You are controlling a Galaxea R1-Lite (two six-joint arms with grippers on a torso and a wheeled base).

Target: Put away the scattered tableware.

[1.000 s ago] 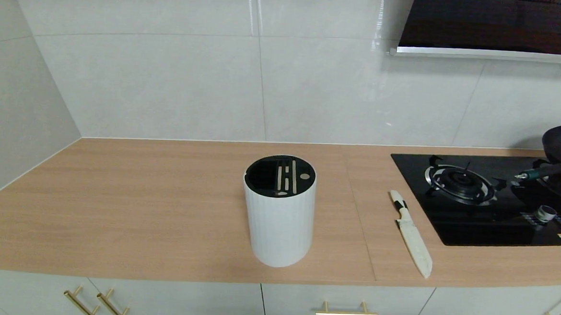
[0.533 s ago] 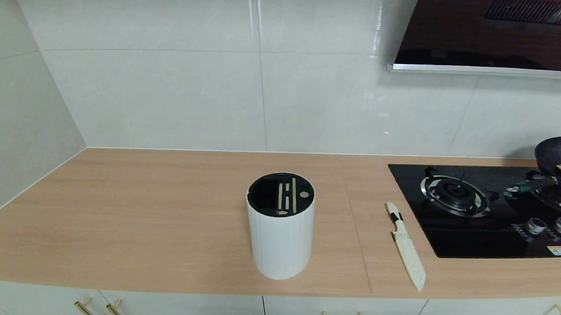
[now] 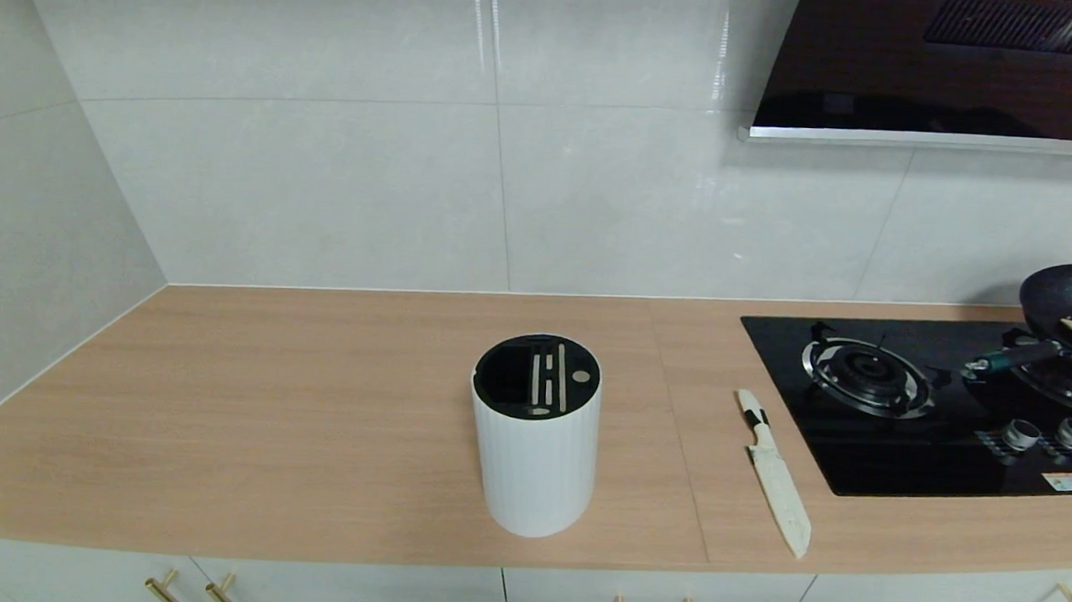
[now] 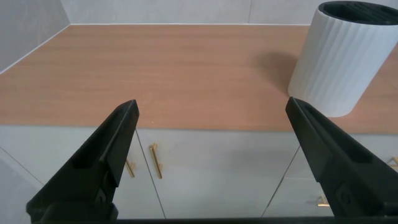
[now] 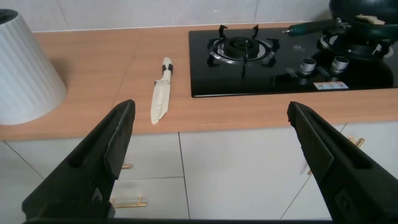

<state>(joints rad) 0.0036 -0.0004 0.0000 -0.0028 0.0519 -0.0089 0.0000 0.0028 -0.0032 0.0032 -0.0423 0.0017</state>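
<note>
The left hand (image 4: pixel 211 106) and the right hand (image 5: pixel 210 107) are being held wide open and empty in front of the table (image 3: pixel 311 399). The knife (image 3: pixel 773 474) is lying flat between the white holder (image 3: pixel 534 434) and the hob (image 3: pixel 914 449), with its tip near the front edge. A poorly placed pinch could push it off that edge, or it could be jammed against a narrow slot.

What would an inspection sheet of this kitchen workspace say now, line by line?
Surface: wooden countertop, level.
Job's things: knife lies flat between the holder and the stove, touching neither; holder upright, slots up.
Clutter: black pan on the stove's right burner.
Grippers: left gripper open, holding nothing; right gripper open, holding nothing.
Cables: nothing seen.
Surroundings: tiled wall, range hood, drawers below.
</note>
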